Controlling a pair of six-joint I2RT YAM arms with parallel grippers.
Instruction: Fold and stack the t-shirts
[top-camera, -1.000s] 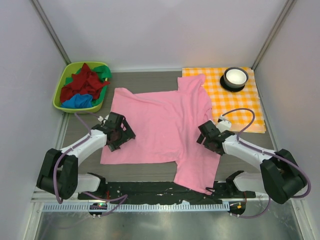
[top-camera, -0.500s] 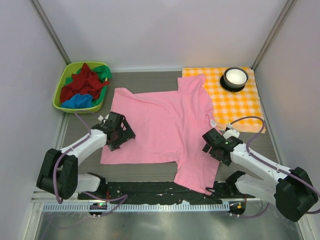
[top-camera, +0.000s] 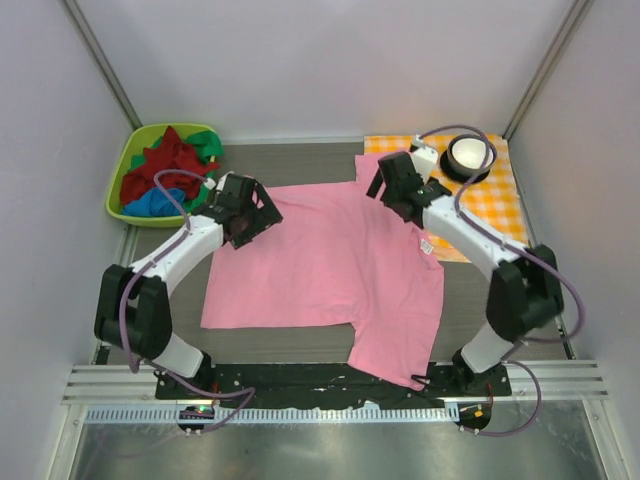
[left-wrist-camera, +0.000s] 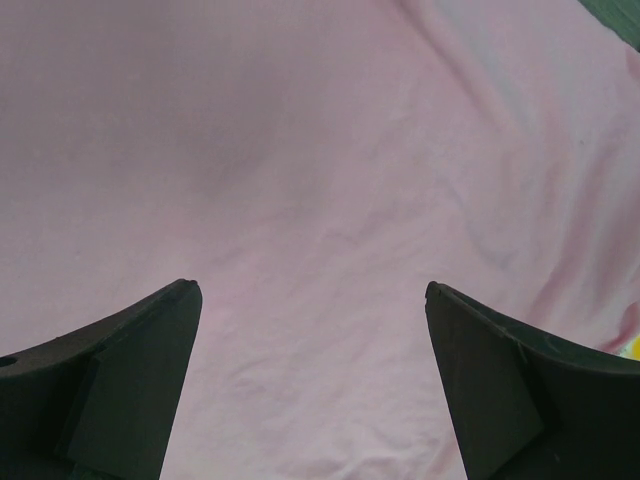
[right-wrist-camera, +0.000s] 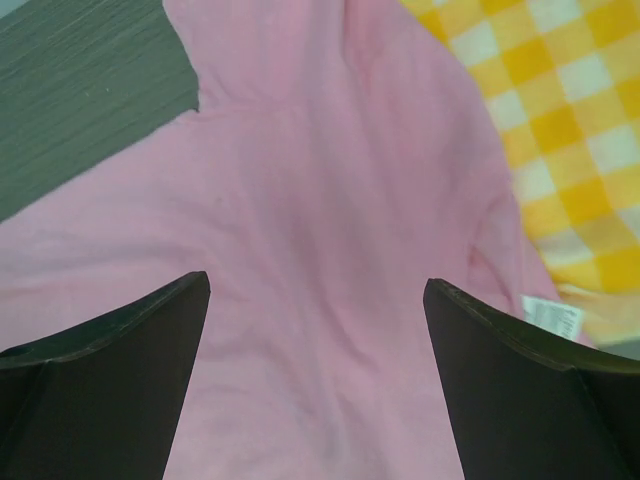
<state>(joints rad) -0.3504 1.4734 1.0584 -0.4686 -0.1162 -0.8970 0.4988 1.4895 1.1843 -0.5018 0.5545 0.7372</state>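
From above, the pink t-shirt (top-camera: 330, 265) lies spread mid-tabletop (top-camera: 300, 160), with the left fingers (top-camera: 243, 212) and right fingers (top-camera: 393, 187) over its far edge. In the left wrist view they gape wide and empty above pink cloth. The right wrist view shows the same, so both should pinch that edge level before folding nearward.

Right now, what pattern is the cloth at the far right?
The cloth is orange-and-white checked, clearest in the right wrist view.
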